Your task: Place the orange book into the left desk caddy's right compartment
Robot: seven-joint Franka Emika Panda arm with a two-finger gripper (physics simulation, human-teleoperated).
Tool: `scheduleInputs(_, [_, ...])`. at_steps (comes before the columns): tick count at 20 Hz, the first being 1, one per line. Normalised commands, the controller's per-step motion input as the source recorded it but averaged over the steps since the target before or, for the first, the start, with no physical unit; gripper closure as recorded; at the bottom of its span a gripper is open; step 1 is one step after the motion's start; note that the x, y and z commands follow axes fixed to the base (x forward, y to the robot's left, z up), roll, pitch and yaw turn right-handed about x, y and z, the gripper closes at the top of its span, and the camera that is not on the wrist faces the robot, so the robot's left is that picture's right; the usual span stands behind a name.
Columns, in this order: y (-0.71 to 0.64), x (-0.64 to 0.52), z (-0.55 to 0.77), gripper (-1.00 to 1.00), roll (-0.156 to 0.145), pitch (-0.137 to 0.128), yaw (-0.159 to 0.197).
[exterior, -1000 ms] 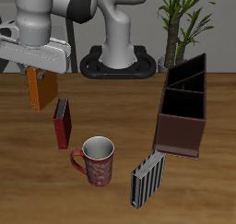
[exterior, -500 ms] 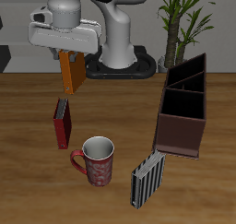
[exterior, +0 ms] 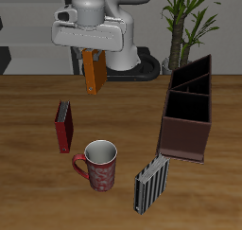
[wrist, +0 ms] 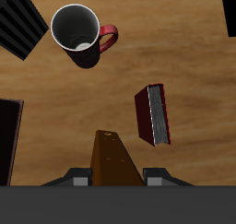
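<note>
Gripper clenched on orange book, high above table, well apart from caddy. Book hung firmly held below fingers. Could tilt, hit caddy wall, slip out, or land in wrong slot.

A simulated home-office or study corner: a wood-grain worktop carries desk things. Beside the dark reddish-brown desk caddy stand a striped book, a red mug and a dark red book, and a potted plant rises behind the caddy.
</note>
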Motion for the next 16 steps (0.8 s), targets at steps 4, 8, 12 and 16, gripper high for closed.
scheduleInputs(4, [0.54, 0.13, 0.02, 1.00, 0.026, 0.012, -0.010])
scheduleInputs(8, [0.52, 0.20, 0.07, 1.00, 0.036, 0.016, -0.011])
scheduleInputs(12, [0.49, 0.18, 0.04, 1.00, 0.038, 0.007, -0.030])
scheduleInputs(16, [0.73, 0.22, -0.02, 1.00, 0.038, 0.034, -0.039])
